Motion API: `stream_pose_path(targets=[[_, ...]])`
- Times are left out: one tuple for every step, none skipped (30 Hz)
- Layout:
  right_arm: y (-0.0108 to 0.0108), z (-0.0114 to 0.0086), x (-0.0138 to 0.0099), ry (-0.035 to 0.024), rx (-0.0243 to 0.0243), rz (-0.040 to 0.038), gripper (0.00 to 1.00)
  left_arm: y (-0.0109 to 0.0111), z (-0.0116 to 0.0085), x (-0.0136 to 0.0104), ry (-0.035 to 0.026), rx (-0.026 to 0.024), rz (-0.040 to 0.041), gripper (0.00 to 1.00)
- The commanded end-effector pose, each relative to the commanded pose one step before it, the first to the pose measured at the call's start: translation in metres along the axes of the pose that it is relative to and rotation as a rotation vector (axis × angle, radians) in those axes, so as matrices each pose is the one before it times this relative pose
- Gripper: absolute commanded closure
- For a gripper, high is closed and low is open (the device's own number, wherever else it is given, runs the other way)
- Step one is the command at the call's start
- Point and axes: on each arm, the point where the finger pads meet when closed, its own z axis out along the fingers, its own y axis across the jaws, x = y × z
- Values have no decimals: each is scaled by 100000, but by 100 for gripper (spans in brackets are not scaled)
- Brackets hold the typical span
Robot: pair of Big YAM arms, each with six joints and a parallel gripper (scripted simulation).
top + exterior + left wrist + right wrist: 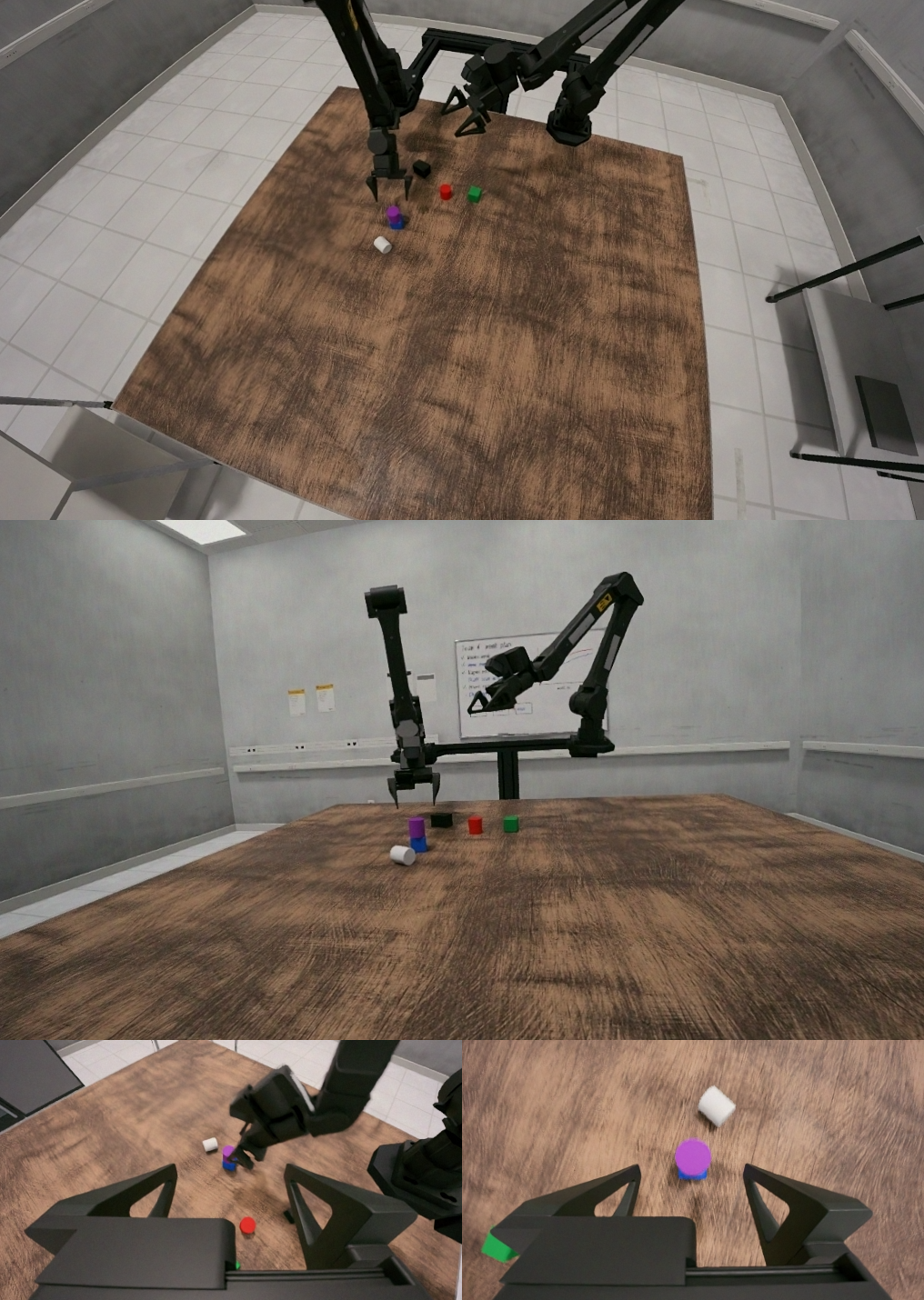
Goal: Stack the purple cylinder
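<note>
The purple cylinder [393, 214] [416, 826] [226, 1153] [693, 1156] stands upright on the blue cube [396, 225] [419, 845] [229, 1165] [695, 1178] atop a wooden table [517, 323] [517, 907] [136, 1131] [576, 1085]. The right gripper [391, 199] [416, 805] [233, 1146] [692, 1169], fingers spread wide and holding nothing, hangs above the table near the stack, apart from it. The left gripper [450, 125] [471, 712] [230, 1169], also wide and holding nothing, is raised well apart from the pair.

A white cylinder [382, 245] [402, 855] [210, 1145] [717, 1106] lies on its side near the blue cube. Elsewhere on the wood are a black block [421, 169] [441, 819] [289, 1216], an upright red cylinder [445, 192] [475, 825] [247, 1225] and a green cube [474, 194] [510, 824] [237, 1265] [499, 1249].

Behind the arms, a whiteboard [549, 726] bears a handwritten heading ending in what looks like "week plan" (the ticked lines below are too small to read with confidence). Two yellow-topped notices [296, 703] and a gray-headed sheet [426, 686] share the wall, their print illegible. The left arm wears a yellow label [604, 602] with a dark mark; no brand name can be made out.
</note>
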Motion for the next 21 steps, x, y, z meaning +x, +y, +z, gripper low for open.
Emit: stream_pose_path(targets=[[-97, 671, -1188, 3908, 631, 2453, 0, 13, 28, -678, -1756, 11, 989, 0], [3, 139, -248, 620, 173, 16, 0, 0, 0, 0, 0, 0, 0, 0], [127, 85, -185, 359, -104, -244, 0, 0, 0, 0, 0, 0, 0, 0], [99, 59, -143, 223, -82, -220, 0, 0, 0, 0, 0, 0, 0, 0], [105, 257, 456, 1734, -92, -339, 0, 0, 0, 0, 0, 0, 0, 0], [-74, -39, 96, 237, 68, -1044, 0, 0, 0, 0, 0, 0, 0, 0], [0, 0, 0, 0, 0, 0, 0, 0, 0, 0, 0, 0, 0, 0], [0, 0, 0, 0, 0, 0, 0, 0, 0, 0, 0, 0, 0, 0], [-283, -129, 373, 684, 490, 429, 0, 0, 0, 0, 0, 0, 0, 0], [0, 0, 0, 0, 0, 0, 0, 0, 0, 0, 0, 0, 0, 0], [1, 0, 0, 0, -5, 0, 0, 0, 0, 0, 0, 0, 0, 0], [-4, 0, -73, -298, 16, 27, 0, 0, 0, 0, 0, 0, 0, 0], [-5, 0, -89, -363, 20, 33, 0, 0, 0, 0, 0, 0, 0, 0], [0, 0, 0, -1, 0, 0, 0, 0, 0, 0, 0, 0, 0, 0], [0, 0, 0, 0, 0, 0, 0, 0, 0, 0, 0, 0, 0, 0], [0, 0, 0, 0, 0, 0, 0, 0, 0, 0, 0, 0, 0, 0], [0, 0, 0, 0, 0, 0, 0, 0, 0, 0, 0, 0, 0, 0], [0, 0, 0, 0, 0, 0, 0, 0, 0, 0, 0, 0, 0, 0], [0, 0, 0, 0, 0, 0, 0, 0, 0, 0, 0, 0, 0, 0], [0, 0, 0, 0, 0, 0, 0, 0, 0, 0, 0, 0, 0, 0], [0, 0, 0, 0, 0, 0, 0, 0, 0, 0, 0, 0, 0, 0]])
